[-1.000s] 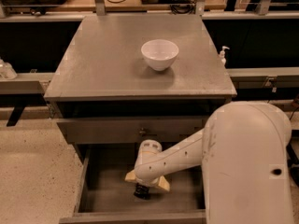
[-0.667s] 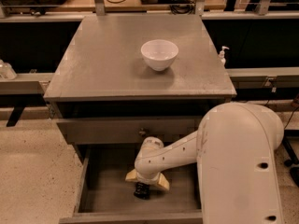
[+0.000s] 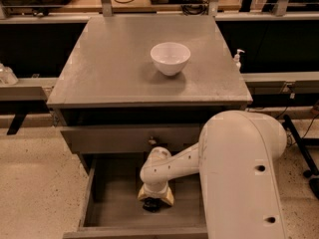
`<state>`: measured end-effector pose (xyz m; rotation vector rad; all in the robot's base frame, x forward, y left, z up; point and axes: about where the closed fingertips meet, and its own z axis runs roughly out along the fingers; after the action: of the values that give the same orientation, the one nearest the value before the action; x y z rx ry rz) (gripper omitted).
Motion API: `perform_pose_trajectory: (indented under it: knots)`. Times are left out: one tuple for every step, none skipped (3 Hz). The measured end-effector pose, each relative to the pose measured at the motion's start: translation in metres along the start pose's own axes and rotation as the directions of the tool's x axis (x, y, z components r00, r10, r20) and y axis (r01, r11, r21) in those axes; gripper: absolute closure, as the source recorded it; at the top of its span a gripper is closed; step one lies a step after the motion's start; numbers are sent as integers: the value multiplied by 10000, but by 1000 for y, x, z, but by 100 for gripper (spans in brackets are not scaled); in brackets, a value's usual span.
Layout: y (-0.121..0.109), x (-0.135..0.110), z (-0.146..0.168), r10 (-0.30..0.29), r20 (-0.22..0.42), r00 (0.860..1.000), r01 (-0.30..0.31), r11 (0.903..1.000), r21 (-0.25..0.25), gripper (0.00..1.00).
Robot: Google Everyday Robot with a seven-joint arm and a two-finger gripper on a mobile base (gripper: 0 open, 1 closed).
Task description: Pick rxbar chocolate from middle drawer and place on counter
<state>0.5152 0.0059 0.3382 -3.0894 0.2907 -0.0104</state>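
While the hand (image 3: pixel 155 199) sits low in the open middle drawer (image 3: pixel 112 203), we note a dark shape under it, likely the rxbar chocolate (image 3: pixel 151 206). We cannot tell whether the hand grips it. Step: grasping. Next: lift straight up, clear the drawer front, reach the table (image 3: pixel 109 68).

I'm in a lab: cabled workbench (image 3: pixel 139 4) behind the counter (image 3: pixel 109 68), speckled floor (image 3: pixel 30 183); my gripper (image 3: pixel 152 204) hangs inside the middle drawer (image 3: pixel 112 203).

I can read no text, label, brand or number on anything here. My gripper (image 3: pixel 153 203) hangs low inside the open, wide grey box-shaped middle drawer (image 3: pixel 112 203), and it bears no legible marking.
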Motion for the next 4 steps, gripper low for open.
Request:
perform_pose_trajectory:
  knots:
    - [-8,-7,-9,-192,-21,9998,193,9993,330,50]
    - [-15,-18,-27,-348,-220,9992,371,9931,1110,73]
    - [-21,-31,-32,-342,-154,9993,365,9823,1837,95]
    - [-21,-38,-37,-97,-144,9998,127,9744,2244,100]
